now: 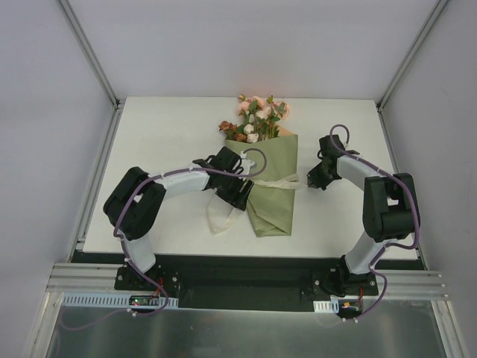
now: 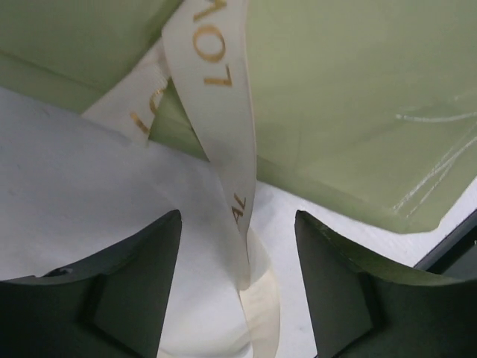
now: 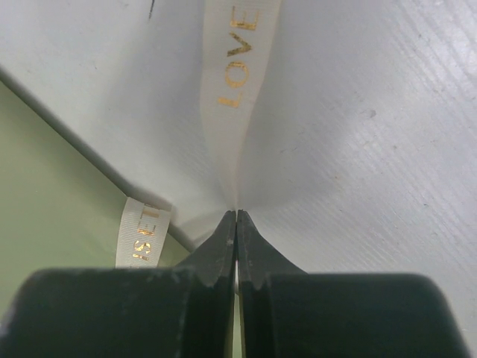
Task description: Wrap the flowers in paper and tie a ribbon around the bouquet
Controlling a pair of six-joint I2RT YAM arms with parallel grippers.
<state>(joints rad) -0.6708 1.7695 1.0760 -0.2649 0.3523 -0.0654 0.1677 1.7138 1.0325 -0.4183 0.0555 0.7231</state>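
A flat white table (image 1: 164, 127) stands between plain grey walls (image 1: 45, 112). At the left, the left gripper (image 2: 237, 227) is just beside the bouquet (image 1: 272, 201), its jaws apart, and the soft cream ribbon (image 2: 216, 112) with gold letters passes loose between them. The bouquet lies in the middle, a cone of smooth olive paper (image 2: 358, 97) with small flowers (image 1: 256, 118) at the far end. At the right, the right gripper (image 3: 237, 218) is pinched together on the ribbon's end.
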